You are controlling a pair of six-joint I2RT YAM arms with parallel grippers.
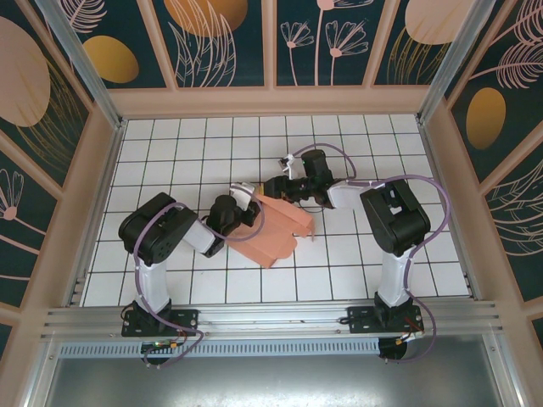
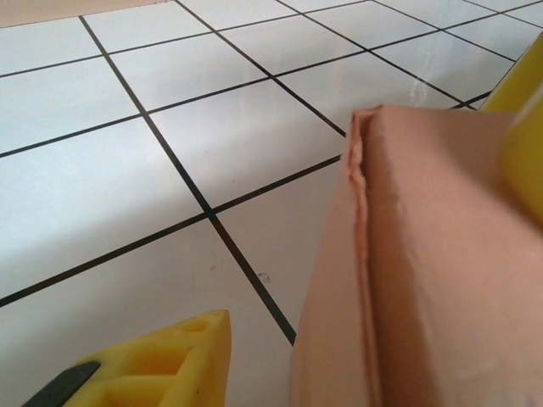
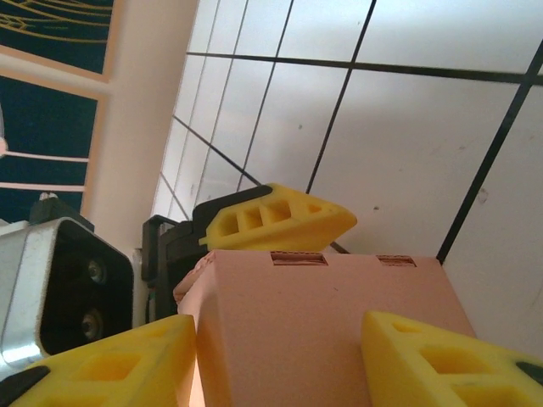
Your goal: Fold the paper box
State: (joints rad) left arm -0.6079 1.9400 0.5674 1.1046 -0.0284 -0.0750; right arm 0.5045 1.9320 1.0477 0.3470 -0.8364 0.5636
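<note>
Paper box (image 1: pixel 276 231): salmon-pink cardboard, partly folded, lying at the centre of the top view on the white tiled table (image 1: pixel 170 153). Its body slants from upper left to lower right, and a flap spreads flat toward the lower edge of the frame. In the left wrist view the box (image 2: pixel 424 271) takes up the lower right, and its upright corner seam shows two layers of card. In the right wrist view a flat face of the box (image 3: pixel 322 305) sits at lower centre, with two narrow slots (image 3: pixel 299 258) along its far edge.

Right gripper (image 1: pixel 278 192): it meets the upper end of the box in the top view. In its own view the gripper (image 3: pixel 280 329) has its yellow fingers (image 3: pixel 110 369) about half apart, at lower left and lower right. The box sits between them and card runs on past the right one, so the box is not held.

Left gripper (image 1: pixel 244 203): it sits at the box's upper-left end. In its own view the gripper (image 2: pixel 365 237) is partly open and grips nothing. One finger (image 2: pixel 170 365) at lower left stands clear of the card with bare tile between, and the other overlaps the card at the right edge.

Surround: an aluminium rail (image 1: pixel 271 318) carries both arm bases at the bottom of the top view. Dark floral wall panels (image 1: pixel 221 42) close the top of that view.
</note>
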